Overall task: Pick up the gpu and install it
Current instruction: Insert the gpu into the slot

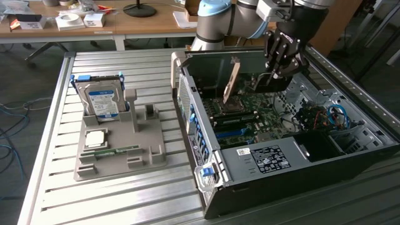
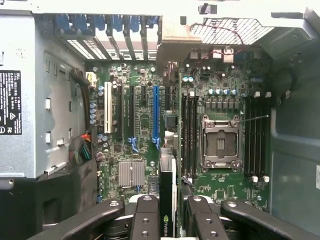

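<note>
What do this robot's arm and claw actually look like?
The arm is silver-grey tubing with a light-blue joint cap. The gripper is black, its jointed fingers built of linked bars studded with round pins.

The open computer case [image 1: 300, 185] lies on its side on the slatted metal tabletop [image 1: 93, 201], with the motherboard [image 1: 250, 119] exposed. The end effector [image 1: 274, 77] reaches down into the case above the motherboard. The gpu [image 1: 233, 79] is held upright between the gripper's fingers, its metal bracket showing just to the exterior view's left of the end effector. Further to the exterior view's left, a gray fixture [image 1: 147, 157] carries an upright hard drive [image 1: 103, 101] and a flat-lying memory stick [image 1: 115, 151].
</note>
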Available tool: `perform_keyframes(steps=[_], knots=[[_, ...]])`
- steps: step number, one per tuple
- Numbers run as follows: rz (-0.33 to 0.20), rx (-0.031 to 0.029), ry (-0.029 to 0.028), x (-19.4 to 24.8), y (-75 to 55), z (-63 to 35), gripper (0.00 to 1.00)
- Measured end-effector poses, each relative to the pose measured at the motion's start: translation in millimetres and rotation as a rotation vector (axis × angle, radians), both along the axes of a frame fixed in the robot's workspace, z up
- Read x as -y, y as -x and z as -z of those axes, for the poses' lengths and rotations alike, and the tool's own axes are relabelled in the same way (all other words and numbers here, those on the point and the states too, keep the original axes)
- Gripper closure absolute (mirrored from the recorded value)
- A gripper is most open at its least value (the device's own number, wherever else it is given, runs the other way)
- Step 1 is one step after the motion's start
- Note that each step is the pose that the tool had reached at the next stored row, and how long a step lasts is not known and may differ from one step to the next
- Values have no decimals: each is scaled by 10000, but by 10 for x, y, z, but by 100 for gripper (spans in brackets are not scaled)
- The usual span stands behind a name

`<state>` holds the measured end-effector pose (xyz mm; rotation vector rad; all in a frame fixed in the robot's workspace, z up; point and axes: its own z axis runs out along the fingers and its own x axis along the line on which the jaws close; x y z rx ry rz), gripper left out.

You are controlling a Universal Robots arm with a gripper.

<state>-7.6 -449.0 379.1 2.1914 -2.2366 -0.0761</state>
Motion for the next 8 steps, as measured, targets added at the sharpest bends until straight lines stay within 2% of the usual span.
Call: perform_keyframes(steps=[8], knots=[[59, 0, -1, 6, 29, 89, 74]])
